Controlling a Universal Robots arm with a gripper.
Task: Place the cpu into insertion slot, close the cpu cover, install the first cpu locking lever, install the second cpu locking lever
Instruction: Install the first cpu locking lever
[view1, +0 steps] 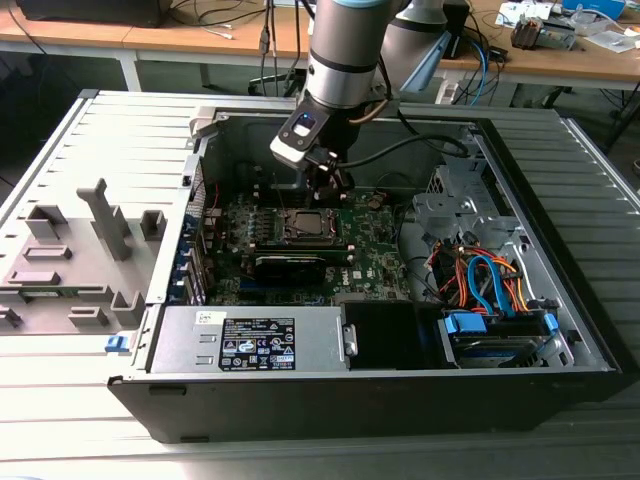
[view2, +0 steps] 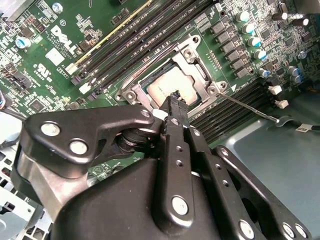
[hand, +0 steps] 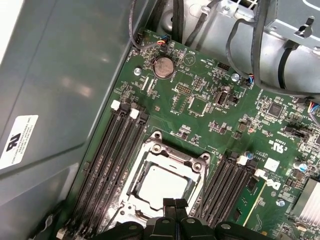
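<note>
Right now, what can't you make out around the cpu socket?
Second wrist view: the pincer hides part of the cpu and the nearest side of the cpu cover; whether it touches them cannot be told.
First wrist view: the pincer and the picture's edge cut off the opposite side.
Exterior view: the insertion slot is too small to show whether the cover is latched.

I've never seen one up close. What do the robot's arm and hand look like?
The arm is a thick silver-grey tube with a dark band and a pale blue joint cap. A pale grey box with a dark panel sits at its wrist, and a black cable loops away. The hand is black metal: jointed plates dotted with silver screw heads, narrowing to two slim fingers.
</note>
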